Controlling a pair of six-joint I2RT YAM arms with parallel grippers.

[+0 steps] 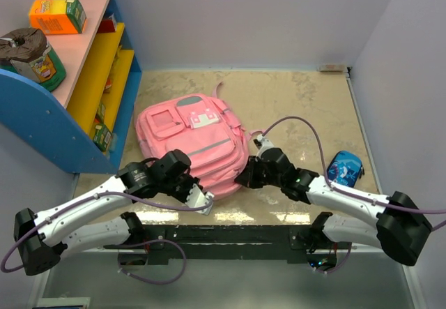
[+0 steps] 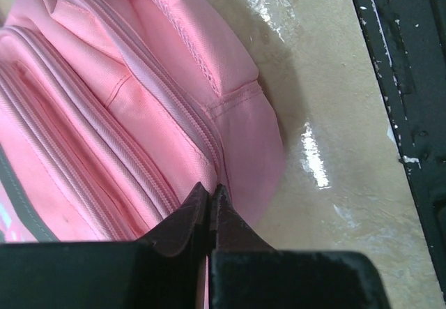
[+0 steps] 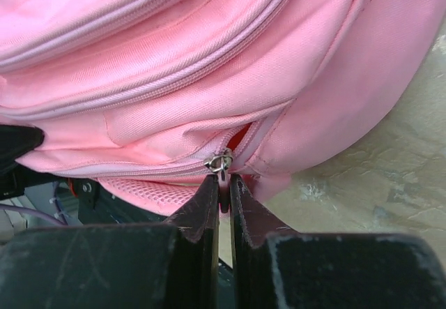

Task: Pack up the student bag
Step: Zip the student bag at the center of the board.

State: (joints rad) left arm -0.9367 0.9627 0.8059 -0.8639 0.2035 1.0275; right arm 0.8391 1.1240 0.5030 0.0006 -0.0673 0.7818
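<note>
While the left end effector [image 2: 209,192] pinches the soft pink fabric backpack [image 1: 209,159], the right end effector [image 3: 223,181], clamped on its metal zip pull [image 3: 221,162], should next draw the zip open.

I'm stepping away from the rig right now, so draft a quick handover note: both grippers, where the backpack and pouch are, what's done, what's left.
Left gripper: shut, seemingly pinching the backpack at its near edge.
Right gripper: shut on the zip pull at the bag's near right corner.
The backpack lies flat mid-table, front up. The blue pouch sits on the table to its right, outside the bag.
Done: the zip is open only a small gap.
Left: draw the zip open, then pack; the pouch is not in yet.
</note>
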